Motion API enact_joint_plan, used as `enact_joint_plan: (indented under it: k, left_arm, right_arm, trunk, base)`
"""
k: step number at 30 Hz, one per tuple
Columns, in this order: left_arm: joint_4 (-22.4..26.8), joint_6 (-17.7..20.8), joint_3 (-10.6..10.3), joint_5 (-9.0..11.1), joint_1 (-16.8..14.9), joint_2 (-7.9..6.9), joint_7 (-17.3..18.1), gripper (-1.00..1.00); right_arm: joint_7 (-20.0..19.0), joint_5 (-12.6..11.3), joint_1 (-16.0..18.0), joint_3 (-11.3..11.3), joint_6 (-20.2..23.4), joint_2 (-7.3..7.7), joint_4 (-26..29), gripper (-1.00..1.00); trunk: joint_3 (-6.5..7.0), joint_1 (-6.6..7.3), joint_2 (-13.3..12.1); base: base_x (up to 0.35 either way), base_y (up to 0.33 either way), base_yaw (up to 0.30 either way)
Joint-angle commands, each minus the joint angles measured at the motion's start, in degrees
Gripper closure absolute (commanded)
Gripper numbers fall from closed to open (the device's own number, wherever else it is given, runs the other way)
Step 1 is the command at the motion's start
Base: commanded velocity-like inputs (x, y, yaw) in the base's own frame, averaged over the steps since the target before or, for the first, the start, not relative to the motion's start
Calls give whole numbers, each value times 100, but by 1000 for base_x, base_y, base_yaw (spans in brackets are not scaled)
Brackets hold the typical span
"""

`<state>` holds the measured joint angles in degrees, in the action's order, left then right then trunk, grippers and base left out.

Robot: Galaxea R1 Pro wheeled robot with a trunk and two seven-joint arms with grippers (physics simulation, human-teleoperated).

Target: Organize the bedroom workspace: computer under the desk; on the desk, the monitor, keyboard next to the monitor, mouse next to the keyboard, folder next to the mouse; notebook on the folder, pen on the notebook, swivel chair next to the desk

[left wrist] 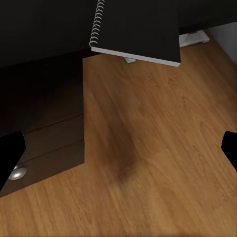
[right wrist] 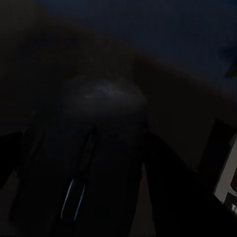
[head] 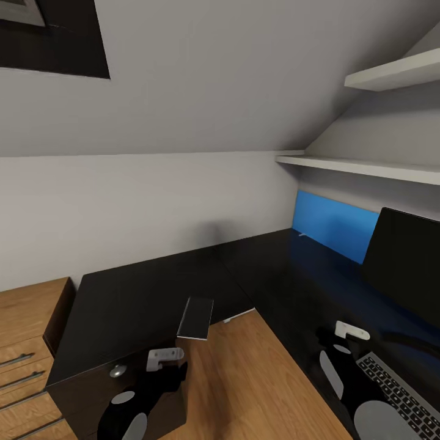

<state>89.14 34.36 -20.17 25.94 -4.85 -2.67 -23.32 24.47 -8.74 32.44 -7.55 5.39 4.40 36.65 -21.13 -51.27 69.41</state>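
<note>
Near the inner corner of the L-shaped desk [head: 146, 287], a thin notebook [left wrist: 136, 29] with a dark plain cover, a white wire spiral along one side and a pale page edge. Lying flat, partly on the glossy black top and partly jutting out over the wooden floor [left wrist: 158, 148]. Just beyond it, a bit of the white leg [left wrist: 193, 38].

Further along the desk's right wing, the black monitor [head: 403, 263] with a dark screen, in front of a blue panel [head: 333, 226]. Below it, the keyboard [head: 397, 391], silver-grey frame and black keys, flat on the top.

In the right wrist view, very dim, a dark oval mouse [right wrist: 103, 113] with a thin pale line down its back, close up.

Left arm low beside the drawer unit [left wrist: 49, 143], with the left gripper [left wrist: 118, 150] aimed down at the floor short of the notebook. Jaws spread wide, one black fingertip [left wrist: 10, 155] at each side, nothing between them.

Right arm reaching over the right wing, near the keyboard. Right gripper [right wrist: 91, 163] with the mouse between its dark fingers [right wrist: 170, 192]. Too dark to tell whether clamped on it or merely flanking it.

At the edge of the right wrist view, a pale patch with a mark too blurred to read.
</note>
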Motion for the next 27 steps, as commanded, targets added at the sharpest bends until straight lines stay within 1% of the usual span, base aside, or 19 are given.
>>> enact_joint_plan:
  k: [1,4,7,10,15,19,22,27]
  left_arm:
    - [7,9,-13,60,-6,-6,-59,-100]
    - [7,9,-15,60,-3,-6,-59,-100]
    - [23,9,-15,60,1,-6,-59,-100]
    - [45,9,-14,60,3,-6,-59,-100]
    - [121,9,-16,59,93,-6,-59,-100]
    - [255,9,-16,60,161,-6,-59,-100]
    - [317,8,-20,60,190,-6,-59,-100]
    - [355,9,-38,67,203,-6,-56,-100]
  right_arm:
    - [23,-49,9,8,18,3,-13,100]
    - [23,-55,116,8,-5,35,-238,100]
    - [23,-57,181,8,-209,70,-436,100]
    - [23,-57,212,8,-280,76,-485,100]
    - [23,-56,235,8,-316,83,-559,100]
    - [23,-56,422,8,-333,90,-891,100]
    - [23,-57,541,8,-346,123,-1130,100]
    - [23,-58,600,8,-354,161,-1256,100]
  trunk:
    - [-7,0,4]
    - [-7,0,4]
    - [-7,0,4]
    - [-7,0,4]
    - [-7,0,4]
    - [-7,0,4]
    - [-7,0,4]
    - [-7,0,4]
  base:
    - [0,0,0]
    - [0,0,0]
    - [0,0,0]
    - [0,0,0]
    - [0,0,0]
    - [0,0,0]
    - [0,0,0]
    - [0,0,0]
